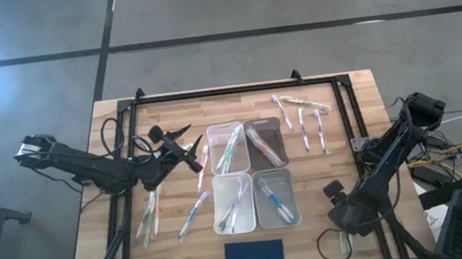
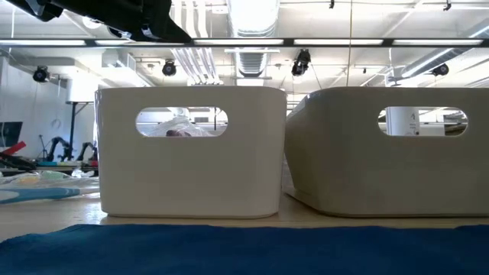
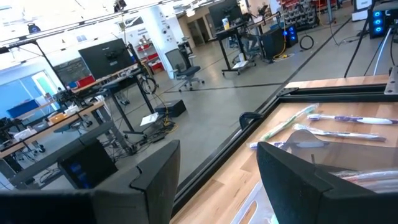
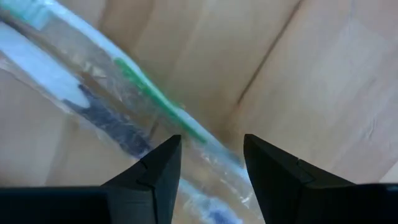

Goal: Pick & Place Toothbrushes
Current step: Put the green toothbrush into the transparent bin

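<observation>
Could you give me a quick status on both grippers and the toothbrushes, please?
Left gripper open, empty, beside the bins. Right gripper low over a wrapped green toothbrush at the table's front right, fingers straddling it, not closed. Nothing in the way.

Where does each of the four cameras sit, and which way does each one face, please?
High: overhead, straight down; both arms, left gripper open, four bins.
Low: table height, facing two bins behind the blue pad; an arm above.
Left wrist: past its open fingers across the table to toothbrushes.
Right wrist: down at a wrapped green toothbrush between its fingers.
Shared: high and low both show bins and pad.
</observation>
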Robot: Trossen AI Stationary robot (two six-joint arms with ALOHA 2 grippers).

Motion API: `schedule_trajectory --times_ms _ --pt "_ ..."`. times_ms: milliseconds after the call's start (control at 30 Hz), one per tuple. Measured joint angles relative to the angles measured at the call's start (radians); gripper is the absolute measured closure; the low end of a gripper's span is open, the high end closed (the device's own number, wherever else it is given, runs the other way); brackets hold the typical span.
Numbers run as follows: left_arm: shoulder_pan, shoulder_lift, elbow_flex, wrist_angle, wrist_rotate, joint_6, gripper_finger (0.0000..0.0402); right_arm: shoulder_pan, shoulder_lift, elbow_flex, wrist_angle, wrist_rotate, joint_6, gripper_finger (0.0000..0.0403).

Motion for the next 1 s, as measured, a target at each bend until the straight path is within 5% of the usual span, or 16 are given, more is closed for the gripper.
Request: schedule_trajectory --times_ms 233,500,800,1000 --pt "0.0 0.0 0.0 0.0 0.0 0.0 0.0183 0.0 -0.004 -0.027 0.02 0.083 -0.005 0.024" --pt "0.0 0.0 0.0 -0.001 0.0 0.0 0.0183 -0.003 -0.001 -0.004 0.019 0.291 -0.018 0.0287" --pt "0.0 0.0 0.0 -0.002 0.0 0.0 0.0183 -0.003 -0.001 -0.019 0.054 0.293 -0.026 0.037" --pt "0.0 0.0 0.0 -0.009 0.0 0.0 0.0183 -0.003 -0.002 -0.024 0.1 0.29 -0.026 0.0383"
